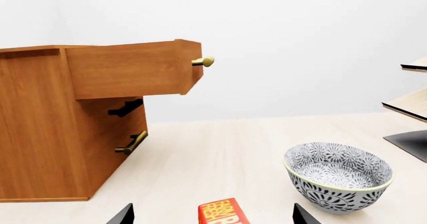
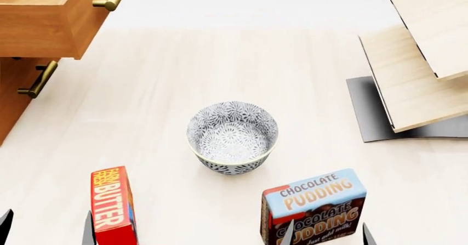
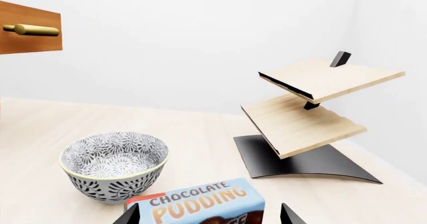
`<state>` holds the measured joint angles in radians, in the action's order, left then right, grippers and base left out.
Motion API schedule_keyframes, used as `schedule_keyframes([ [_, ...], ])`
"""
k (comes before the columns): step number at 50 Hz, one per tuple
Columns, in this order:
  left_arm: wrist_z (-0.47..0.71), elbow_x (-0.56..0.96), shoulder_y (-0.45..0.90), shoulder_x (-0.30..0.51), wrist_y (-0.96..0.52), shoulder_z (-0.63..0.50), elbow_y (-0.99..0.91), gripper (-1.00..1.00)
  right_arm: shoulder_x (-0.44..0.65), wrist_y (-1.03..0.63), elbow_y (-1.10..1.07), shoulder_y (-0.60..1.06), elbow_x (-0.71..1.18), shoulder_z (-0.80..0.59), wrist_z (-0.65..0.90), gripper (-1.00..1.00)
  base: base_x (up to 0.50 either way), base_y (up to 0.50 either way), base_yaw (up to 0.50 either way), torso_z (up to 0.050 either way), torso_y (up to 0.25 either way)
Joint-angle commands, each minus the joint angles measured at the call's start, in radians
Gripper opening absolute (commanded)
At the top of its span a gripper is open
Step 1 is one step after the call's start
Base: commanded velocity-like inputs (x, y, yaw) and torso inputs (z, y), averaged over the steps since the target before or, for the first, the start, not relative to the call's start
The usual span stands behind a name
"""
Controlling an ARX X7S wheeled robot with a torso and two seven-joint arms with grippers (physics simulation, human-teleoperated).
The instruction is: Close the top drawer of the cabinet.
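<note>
The top drawer [image 2: 51, 15] hangs well out of the cabinet [image 1: 40, 134] at the worktop's far left. Left hand [image 1: 212, 215] and right hand [image 3: 208, 215] both sit released, holding nothing. I'd push flat on the front panel, not the handle. The left wrist shows the drawer's side overhang.

Top drawer [image 2: 44, 15]: cropped by the head view's upper and left edges, its back end out of sight; cabinet [image 2: 11, 100] reduced there to a corner strip. Rack [image 2: 417, 75]: upper shelf cut by the top and right borders. Butter box [image 2: 113, 206] and pudding box [image 2: 314, 209]: lower parts cut off; left tool [image 2: 47, 226] and right tool [image 2: 327, 233] show fingertips only, gap visible, nothing between.
</note>
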<state>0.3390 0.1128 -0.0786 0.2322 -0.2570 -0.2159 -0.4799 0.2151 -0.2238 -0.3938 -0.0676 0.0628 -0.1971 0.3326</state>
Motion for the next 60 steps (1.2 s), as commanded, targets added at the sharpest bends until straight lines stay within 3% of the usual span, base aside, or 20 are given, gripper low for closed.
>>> schedule_keyframes([
  [1,0.009,0.006,-0.001,0.008,0.004,-0.008,0.003,1.00,0.006,0.013,0.013,0.000,-0.005,-0.013,0.014,1.00,0.00,0.00,0.00,0.000,0.000],
  [14,0.016,0.015,0.001,0.015,0.005,-0.012,0.003,1.00,0.010,0.013,0.016,0.003,-0.004,-0.020,0.025,1.00,0.03,0.00,0.00,0.000,0.000],
  [40,0.026,0.021,0.013,0.024,0.005,-0.025,0.018,1.00,0.021,0.020,0.023,0.010,0.003,-0.031,0.039,1.00,0.46,0.00,0.00,0.000,0.000],
  [60,0.026,0.037,0.028,0.029,0.007,-0.031,0.048,1.00,0.028,0.031,0.033,0.012,0.010,-0.039,0.047,1.00,0.00,0.00,0.00,0.000,0.000],
])
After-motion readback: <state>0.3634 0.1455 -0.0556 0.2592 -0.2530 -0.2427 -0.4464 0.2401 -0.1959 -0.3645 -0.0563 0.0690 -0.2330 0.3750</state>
